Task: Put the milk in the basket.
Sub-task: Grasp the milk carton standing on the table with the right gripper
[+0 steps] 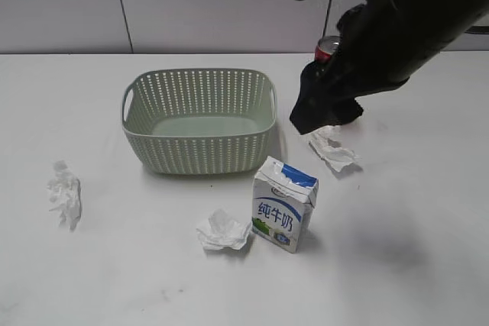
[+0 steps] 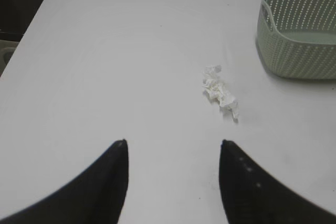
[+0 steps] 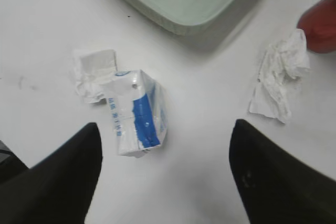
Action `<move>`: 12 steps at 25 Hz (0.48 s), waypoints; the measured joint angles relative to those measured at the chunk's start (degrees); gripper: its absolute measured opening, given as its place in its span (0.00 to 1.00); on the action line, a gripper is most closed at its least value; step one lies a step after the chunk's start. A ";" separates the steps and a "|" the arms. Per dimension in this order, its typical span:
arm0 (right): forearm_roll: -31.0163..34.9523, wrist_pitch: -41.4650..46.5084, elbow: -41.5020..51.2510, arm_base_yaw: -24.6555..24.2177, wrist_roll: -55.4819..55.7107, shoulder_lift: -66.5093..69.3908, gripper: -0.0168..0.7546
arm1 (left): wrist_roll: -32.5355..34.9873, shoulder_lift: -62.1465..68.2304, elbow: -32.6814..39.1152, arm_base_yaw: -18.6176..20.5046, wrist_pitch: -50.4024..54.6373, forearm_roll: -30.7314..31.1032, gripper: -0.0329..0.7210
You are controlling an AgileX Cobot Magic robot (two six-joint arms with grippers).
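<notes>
The milk (image 1: 283, 204), a small white carton with a blue gabled top, stands upright on the table in front of the basket's right corner. It also shows in the right wrist view (image 3: 135, 114), seen from above. The sage-green perforated basket (image 1: 199, 154) is empty, behind the carton; its edge shows in the left wrist view (image 2: 273, 40) and the right wrist view (image 3: 178, 22). My right gripper (image 3: 165, 145) is open and empty, above and right of the carton; its fingertips are hard to make out in the exterior view. My left gripper (image 2: 173, 145) is open and empty over bare table.
Crumpled tissues lie left of the basket (image 1: 65, 192), in front of the carton's left (image 1: 223, 231) and right of the basket (image 1: 332, 147). A red soda can (image 1: 327, 48) stands behind the right arm. The table's left edge shows in the left wrist view (image 2: 21, 45).
</notes>
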 joint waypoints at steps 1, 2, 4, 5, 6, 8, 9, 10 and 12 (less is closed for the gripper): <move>-0.25 0.05 0.00 1.14 -0.13 0.00 0.80 | 0.00 0.00 0.00 0.00 0.00 0.00 0.61; -0.42 0.12 0.00 2.19 -0.32 0.11 0.80 | 0.00 0.00 0.00 0.00 0.00 0.00 0.61; -0.71 0.63 -0.05 3.77 -1.42 0.68 0.80 | 0.00 0.00 0.00 0.00 0.00 0.00 0.61; -1.02 1.12 -0.05 4.59 -1.95 1.11 0.80 | 0.00 0.00 0.00 0.00 0.00 0.00 0.61; -1.58 1.52 -0.05 5.40 -2.36 1.73 0.80 | 0.00 0.00 0.00 0.00 0.00 0.00 0.61; -2.63 1.74 -0.05 6.68 -2.79 2.99 0.80 | 0.00 0.00 0.00 0.00 0.00 0.00 0.61; -3.21 1.88 -0.05 7.16 -2.90 3.70 0.80 | 0.00 0.00 0.00 0.00 0.00 0.00 0.61; -3.67 1.89 -0.05 7.47 -2.97 4.48 0.80 | 0.00 0.00 0.00 0.00 0.00 0.00 0.61; -4.44 2.00 -0.05 7.82 -3.09 5.93 0.80 | 0.00 0.00 0.00 0.00 0.00 0.00 0.61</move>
